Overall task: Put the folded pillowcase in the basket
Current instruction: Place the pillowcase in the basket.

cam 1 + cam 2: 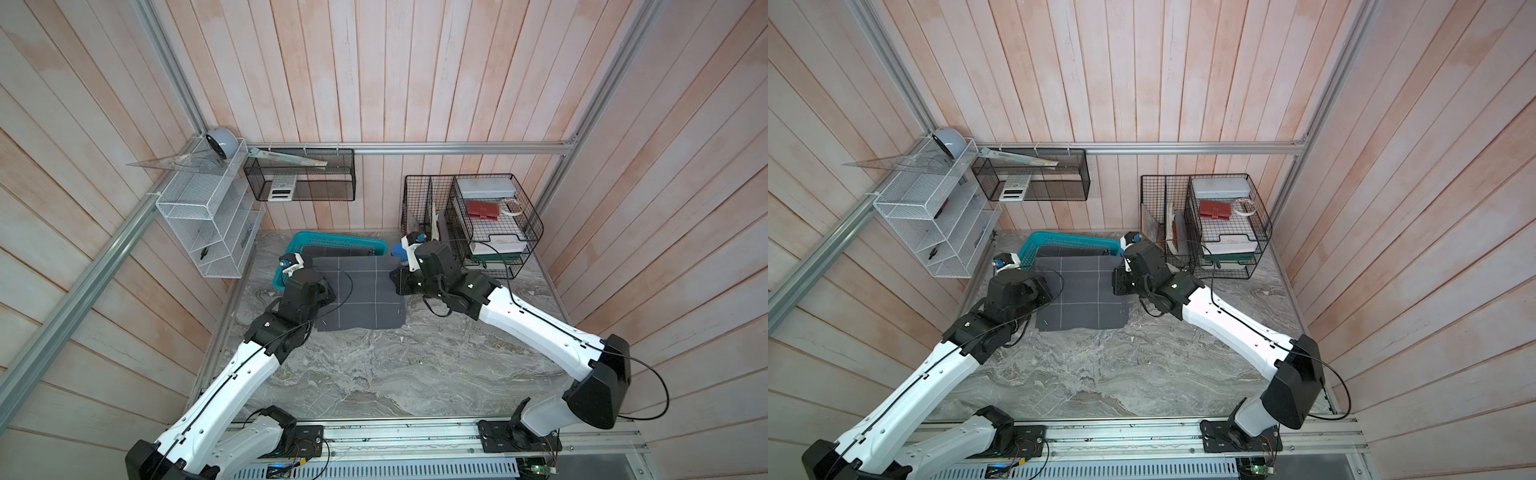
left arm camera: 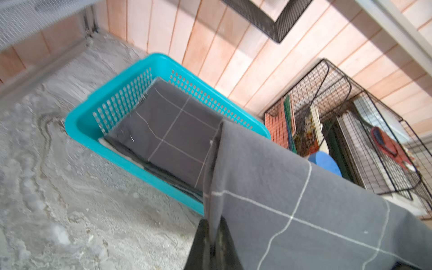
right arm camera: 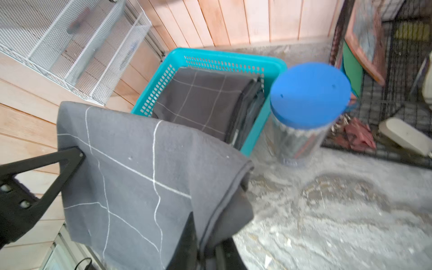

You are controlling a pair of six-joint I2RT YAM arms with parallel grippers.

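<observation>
We hold the gray checked pillowcase [image 1: 357,291] stretched between our two arms. The left claw [image 2: 211,243] is pressed together on one side edge, and the right claw [image 3: 208,251] pinches the opposite edge. The cloth hangs above the surface [image 1: 395,365], its far edge reaching over the near rim of the basket [image 1: 332,237], where another folded cloth [image 2: 173,131] already lies.

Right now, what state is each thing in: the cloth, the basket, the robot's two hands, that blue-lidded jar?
basket: upright, already holding other folded grey cloth.
left hand: shut on the folded pillowcase.
right hand: shut on the pillowcase's other side.
folded pillowcase: held up between both hands, not yet in the basket.
blue-lidded jar: upright, lid on, beside the basket.
</observation>
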